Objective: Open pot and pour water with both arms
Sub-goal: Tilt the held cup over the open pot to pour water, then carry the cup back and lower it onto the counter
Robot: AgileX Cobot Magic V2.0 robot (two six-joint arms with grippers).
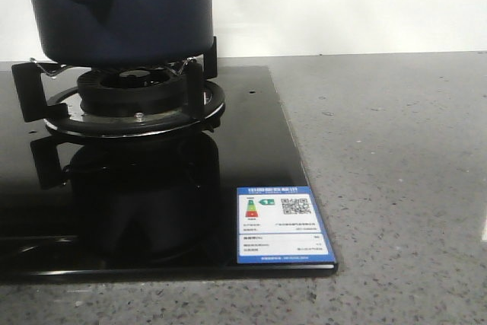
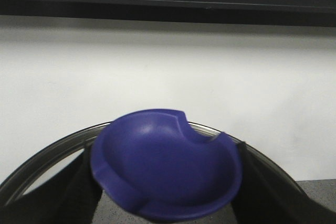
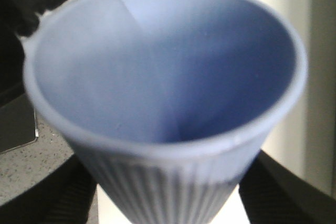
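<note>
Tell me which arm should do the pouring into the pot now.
Right. Its gripper holds the pale blue ribbed plastic cup between its fingers. The left gripper is occupied, clamped on the blue knob of the glass lid. The dark navy round pot sits on the burner.

black end effector fingers [image 2: 79, 192] — matte, textured

Kitchen-style setup before me: black glass gas hob [image 1: 251, 188] with 1 burner [image 1: 137, 93] set in grey speckled stone countertop [image 1: 396, 173]. Energy-rating sticker [image 1: 283, 224] on hob's near corner. Plain white wall [image 1: 350, 5] behind. My pot [image 1: 122, 5] sits on burner.
</note>
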